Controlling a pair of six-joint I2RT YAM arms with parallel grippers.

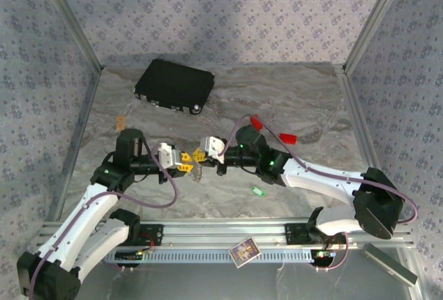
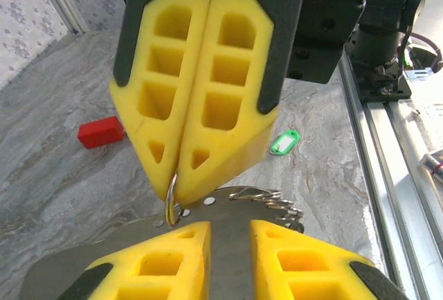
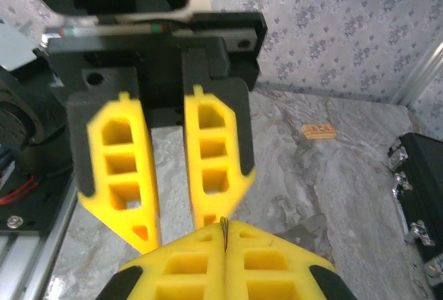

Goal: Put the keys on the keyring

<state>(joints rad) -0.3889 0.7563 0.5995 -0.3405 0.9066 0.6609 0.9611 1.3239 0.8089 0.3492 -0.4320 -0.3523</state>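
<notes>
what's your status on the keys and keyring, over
right gripper shut on the keyring. left gripper open, tips facing it. green key loose on the table, not on the ring. red block lies well aside.

The two arms reach in from the near edge and meet over the middle of the marbled worktop [image 1: 311, 99]. The left gripper [image 1: 185, 162] and the right gripper [image 1: 200, 153] are tip to tip, the left one part open and the right one shut. A pale keyring [image 1: 194, 174] hangs just below where they meet. A green key [image 1: 257, 190] lies on the worktop beside the right forearm. One red block [image 1: 255, 122] sits just behind the right arm, and a second red block [image 1: 287, 137] lies near it to the right. A black case [image 1: 174, 85] lies tilted towards the back, with a small tan tag [image 1: 120, 122] near the left wall. A printed card [image 1: 243, 251] rests on the front rail.
</notes>
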